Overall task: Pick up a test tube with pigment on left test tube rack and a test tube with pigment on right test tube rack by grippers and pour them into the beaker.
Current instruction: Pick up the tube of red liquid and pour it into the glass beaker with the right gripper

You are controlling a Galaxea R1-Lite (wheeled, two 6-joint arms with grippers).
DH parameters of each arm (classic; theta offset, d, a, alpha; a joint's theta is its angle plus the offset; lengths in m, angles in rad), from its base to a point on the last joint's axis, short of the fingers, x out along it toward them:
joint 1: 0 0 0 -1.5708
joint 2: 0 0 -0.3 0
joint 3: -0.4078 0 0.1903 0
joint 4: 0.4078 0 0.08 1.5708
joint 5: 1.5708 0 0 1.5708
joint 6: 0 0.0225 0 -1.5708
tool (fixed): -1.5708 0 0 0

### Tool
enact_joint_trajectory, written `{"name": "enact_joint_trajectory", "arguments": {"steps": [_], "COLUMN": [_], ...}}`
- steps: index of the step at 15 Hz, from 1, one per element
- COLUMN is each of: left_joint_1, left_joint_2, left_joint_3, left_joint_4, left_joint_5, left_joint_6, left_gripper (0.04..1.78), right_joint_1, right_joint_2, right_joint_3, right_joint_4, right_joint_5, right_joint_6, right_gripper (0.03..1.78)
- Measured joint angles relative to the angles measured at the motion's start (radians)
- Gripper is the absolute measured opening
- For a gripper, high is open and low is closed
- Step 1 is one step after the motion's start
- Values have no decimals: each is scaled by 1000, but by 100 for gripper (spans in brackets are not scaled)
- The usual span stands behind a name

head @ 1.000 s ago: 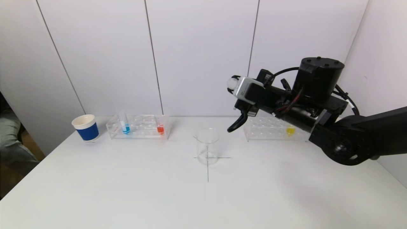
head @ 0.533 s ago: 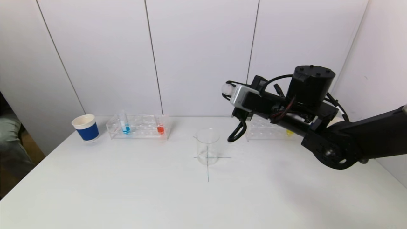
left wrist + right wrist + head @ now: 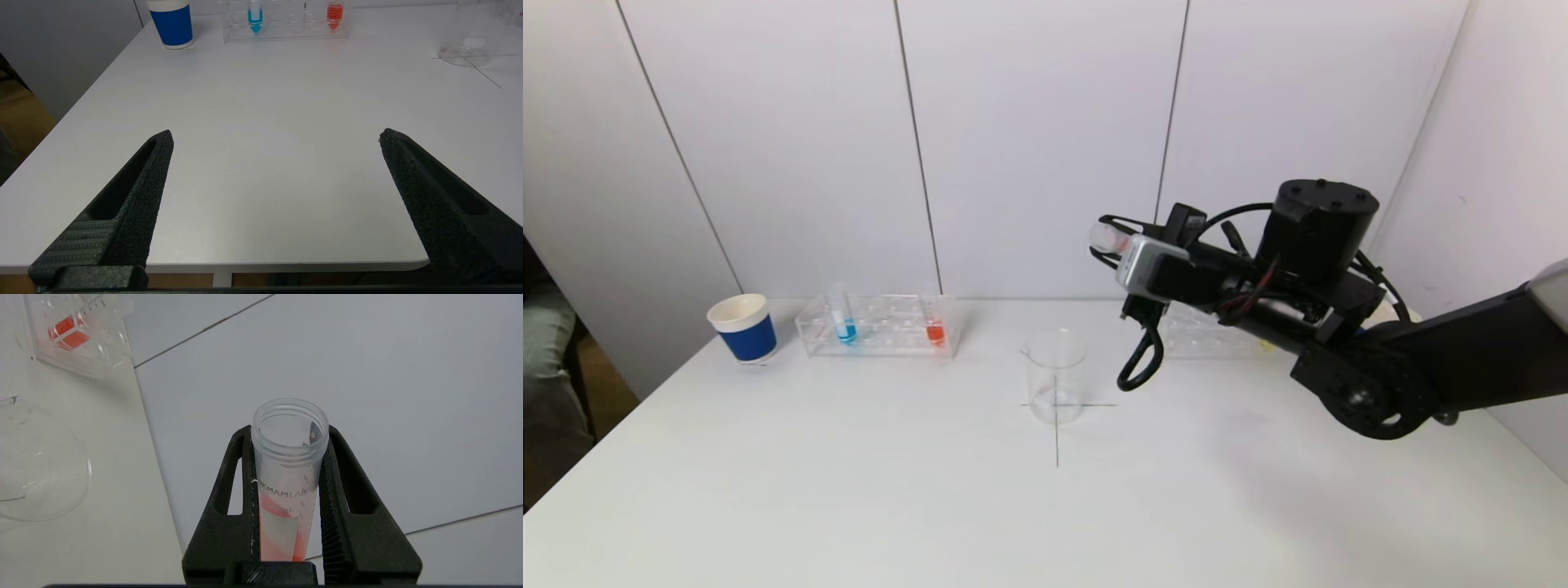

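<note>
Clear glossy plastic test tube; matt, rough-textured black fingers.

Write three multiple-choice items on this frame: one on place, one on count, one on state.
1. Where does the blue paper cup stand?
A. beside the left test tube rack, on the side away from the beaker
B. inside the beaker
C. between the beaker and the right rack

2. How many tubes with pigment stand in the left test tube rack?
A. none
B. two
C. four

3. What is the right end effector doing?
A. open and empty
B. shut on a test tube
C. shut on the beaker

Key: 1 A, the cup sits at the rack's outer end in the head view. 2 B, one blue and one red-orange. 3 B, the right wrist view shows both fingers clamping an uncapped tube with reddish liquid.
</note>
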Motion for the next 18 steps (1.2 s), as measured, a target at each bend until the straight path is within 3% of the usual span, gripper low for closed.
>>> {"name": "enact_joint_trajectory", "arguments": {"steps": [18], "left_joint_1": [0], "left_joint_2": [0], "left_joint_3": [0], "left_joint_4": [0], "left_joint_5": [0], "left_joint_6": [0], "left_gripper": [176], "right_joint_1": [15], "right_joint_2": [51], "right_joint_3": [32], "right_joint_4": [-53], "right_joint_5": [40], "right_joint_6": [-146], "right_gripper": [47]}}
